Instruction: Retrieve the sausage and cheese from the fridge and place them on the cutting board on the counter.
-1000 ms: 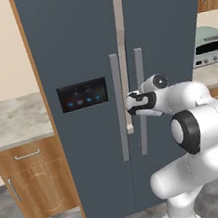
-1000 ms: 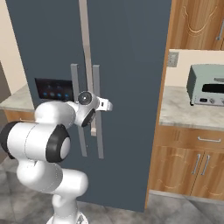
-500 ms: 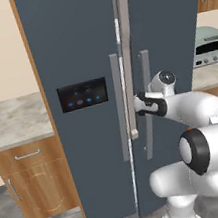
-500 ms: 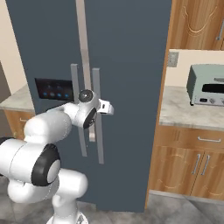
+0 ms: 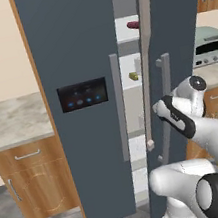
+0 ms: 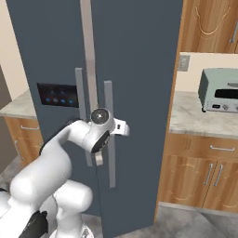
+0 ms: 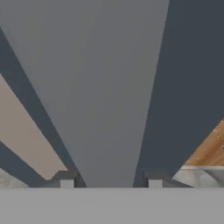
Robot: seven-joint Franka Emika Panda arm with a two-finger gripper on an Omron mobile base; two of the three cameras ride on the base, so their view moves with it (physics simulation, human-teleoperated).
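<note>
The dark slate fridge [image 5: 72, 61] has its right door [image 5: 178, 27] swung partly open, and white shelves show in the gap. A small dark red thing, likely the sausage [image 5: 133, 25], lies on an upper shelf. A pale yellow piece, likely the cheese [image 5: 133, 76], sits one shelf lower. My gripper [image 5: 160, 108] is open around the right door's long grey handle [image 5: 167, 85]. The hand view has that handle [image 7: 109, 87] running between my two fingertips, with the gripper [image 7: 108, 181] around it. From the right base view the gripper [image 6: 108, 135] sits on the handle [image 6: 109, 107]. The cutting board is out of view.
Marbled counter tops over wooden cabinets flank the fridge, one at the left [image 5: 11, 120] and one at the right [image 6: 195, 116]. A grey toaster oven [image 6: 218, 90] stands on the right one. Wooden wall cabinets [image 6: 209, 23] hang above it.
The right fridge door has swung from shut to partly open, pulled by my gripper on its handle. The hand has drawn back toward the base, and the shelves now show in the gap.
</note>
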